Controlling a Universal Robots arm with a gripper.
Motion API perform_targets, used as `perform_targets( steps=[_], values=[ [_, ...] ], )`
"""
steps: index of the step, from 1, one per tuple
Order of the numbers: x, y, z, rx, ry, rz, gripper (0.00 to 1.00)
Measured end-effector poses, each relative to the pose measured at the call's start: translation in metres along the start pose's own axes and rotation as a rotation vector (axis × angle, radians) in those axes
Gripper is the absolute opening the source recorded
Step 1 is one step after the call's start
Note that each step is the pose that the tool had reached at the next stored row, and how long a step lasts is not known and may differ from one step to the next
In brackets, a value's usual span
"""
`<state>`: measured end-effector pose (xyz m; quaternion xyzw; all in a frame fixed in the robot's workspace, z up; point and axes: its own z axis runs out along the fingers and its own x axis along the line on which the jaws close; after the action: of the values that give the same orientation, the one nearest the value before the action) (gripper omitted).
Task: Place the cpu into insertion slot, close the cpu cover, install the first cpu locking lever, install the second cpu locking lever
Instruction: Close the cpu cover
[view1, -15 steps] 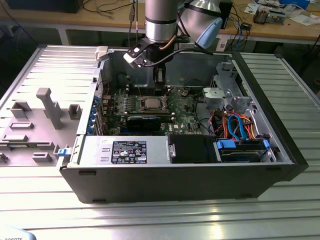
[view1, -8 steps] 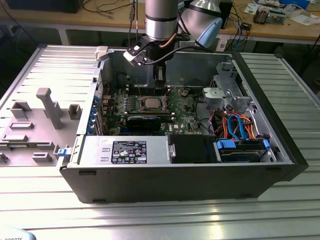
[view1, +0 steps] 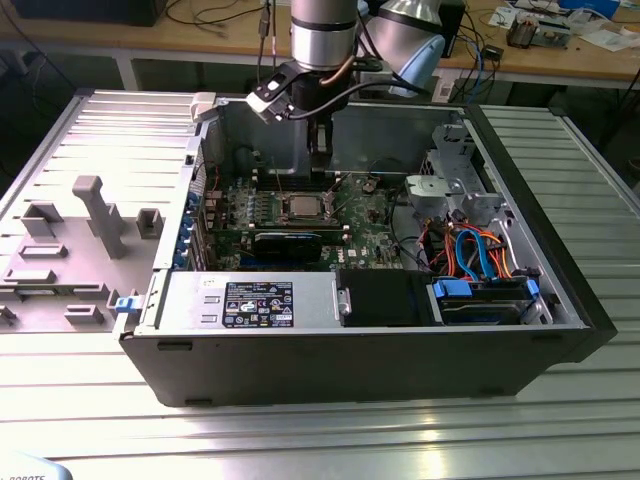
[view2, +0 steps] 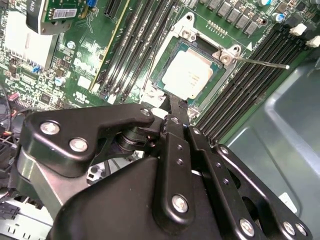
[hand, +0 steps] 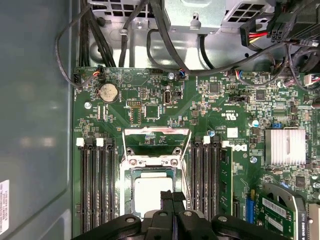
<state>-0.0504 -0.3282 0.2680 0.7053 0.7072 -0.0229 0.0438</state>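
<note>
The black gripper (hand: 172, 199), fingers together and empty, hung above the silver-grey square cpu (view1: 303, 207) at the exterior view's centre; lowering the raised silvery cpu cover (hand: 157, 136) likely warranted rim-only contact.

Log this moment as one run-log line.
gripper: shut, empty, over cpu edge | cpu: seated in insertion slot | cpu cover: open, not closed

Dull silver metal cpu (view2: 187, 75), glossy green circuit board (hand: 125, 82), matt black pincer (hand: 172, 196)
</note>
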Motion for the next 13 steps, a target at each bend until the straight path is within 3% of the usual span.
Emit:
perform_targets(
  steps=[9,13],
  values=[
    [0.0,0.0017,-0.0006,0.0002,-0.0002,0.0,0.11],
    [-0.0009,0.002,-0.0096,0.0001,-0.0001,0.0,0.11]
  ],
)
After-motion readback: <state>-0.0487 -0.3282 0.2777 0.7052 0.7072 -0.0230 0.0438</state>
